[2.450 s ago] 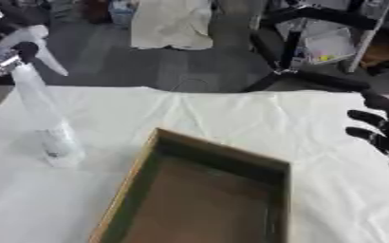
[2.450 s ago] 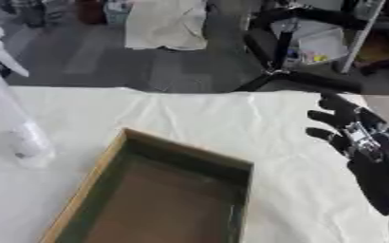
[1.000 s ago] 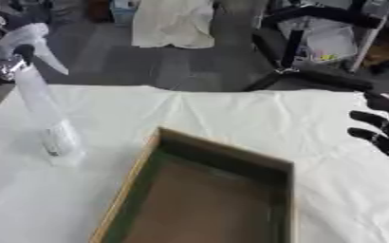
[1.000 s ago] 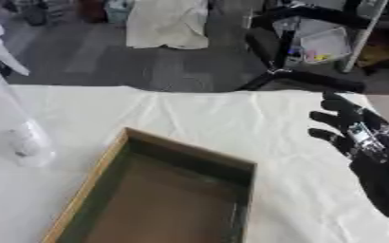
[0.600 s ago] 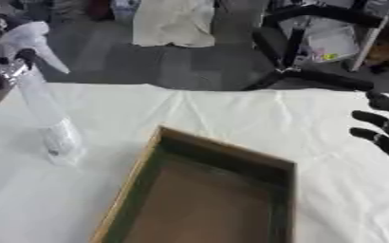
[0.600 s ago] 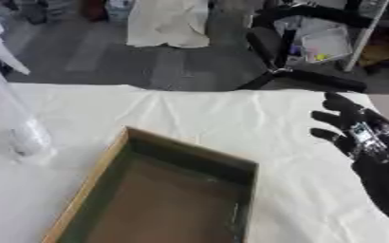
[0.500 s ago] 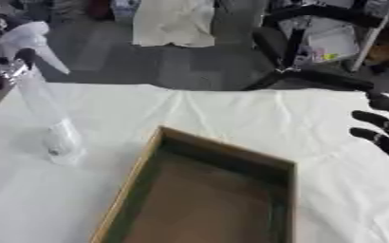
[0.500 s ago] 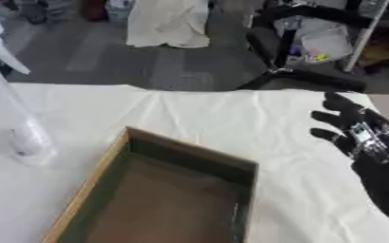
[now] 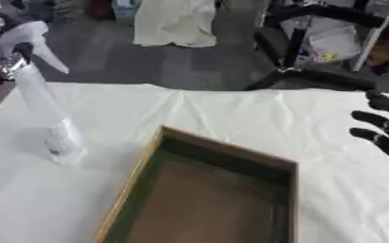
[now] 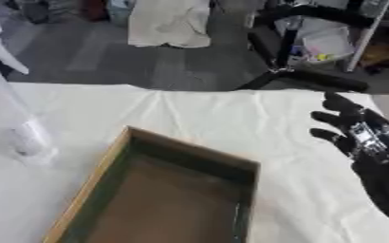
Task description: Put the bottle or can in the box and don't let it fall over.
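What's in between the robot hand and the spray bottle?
The open wooden box sits between the right robot hand and the spray bottle, with white tablecloth around it. The right eye view shows it best.

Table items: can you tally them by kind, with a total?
Spray bottle: 1
Box: 1
White cloth: 1
Robot hand: 2
Total: 5

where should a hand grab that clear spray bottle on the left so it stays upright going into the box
Probably around the spray bottle mid-body, below the white trigger head, coming in from its left side. It stands upright, tall and slim on the white cloth, so a high grip at the head could tip it. The box lies to its right; the right hand sits far off.
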